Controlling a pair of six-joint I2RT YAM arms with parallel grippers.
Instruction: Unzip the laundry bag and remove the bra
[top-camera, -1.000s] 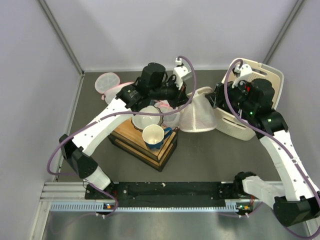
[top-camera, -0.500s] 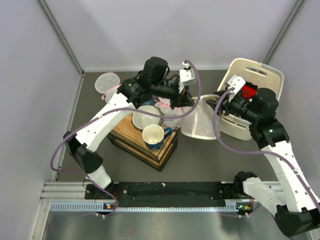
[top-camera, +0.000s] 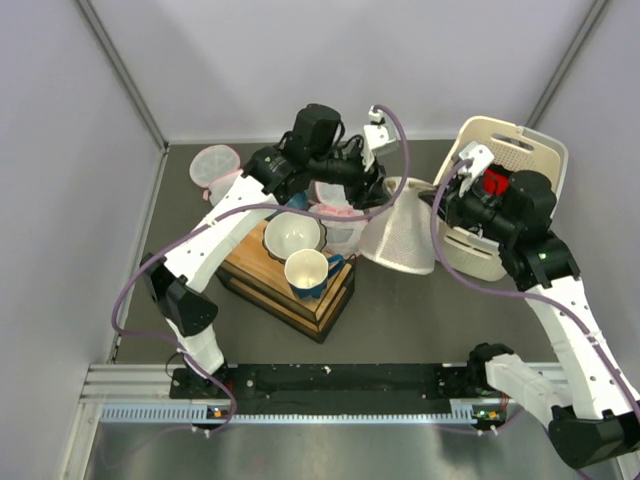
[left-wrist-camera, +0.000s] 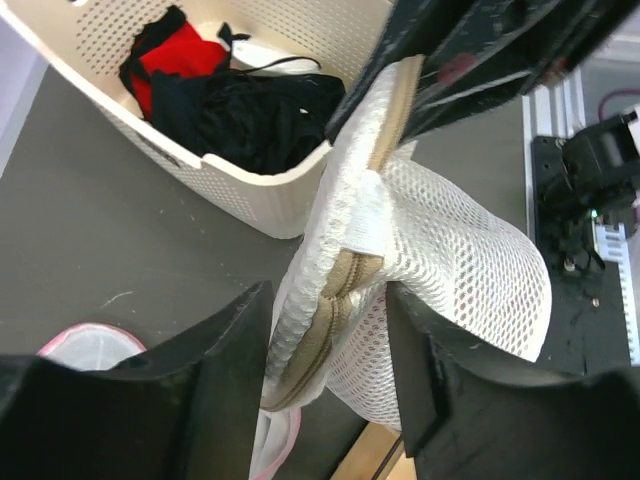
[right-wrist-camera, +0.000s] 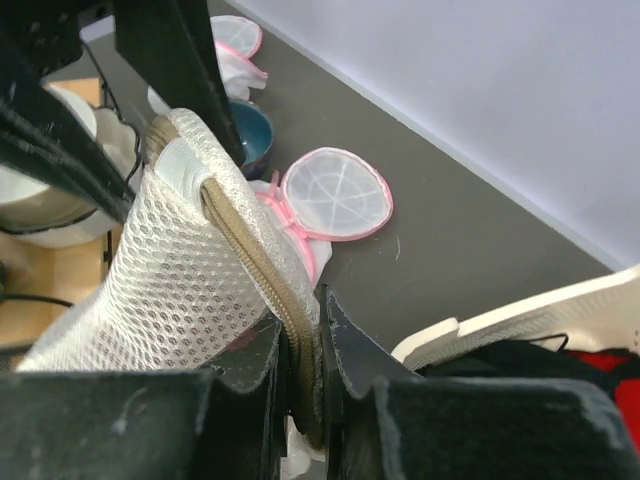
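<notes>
The white mesh laundry bag (top-camera: 400, 236) hangs stretched between my two arms, its tan zipper (left-wrist-camera: 350, 280) running along the raised edge. My left gripper (left-wrist-camera: 328, 335) stands open, one finger on each side of that zipper seam without pinching it. My right gripper (right-wrist-camera: 300, 335) is shut on the zipper edge of the bag (right-wrist-camera: 170, 280), beside the basket. The red bra (left-wrist-camera: 178, 62) lies inside the cream perforated basket (left-wrist-camera: 250, 190) next to a black garment (left-wrist-camera: 255, 115). A sliver of the same red bra (right-wrist-camera: 615, 360) shows at the edge of the right wrist view.
A wooden box (top-camera: 290, 290) holds a white bowl (top-camera: 293, 236) and a white and blue cup (top-camera: 308, 270) just left of the bag. Small pink-trimmed mesh bags (top-camera: 214, 165) lie at the back left. The basket (top-camera: 520, 150) stands at the back right.
My left gripper has opened and let go of the bag's zipper edge. My right gripper has closed on that edge. The bag has shifted slightly toward the basket.
</notes>
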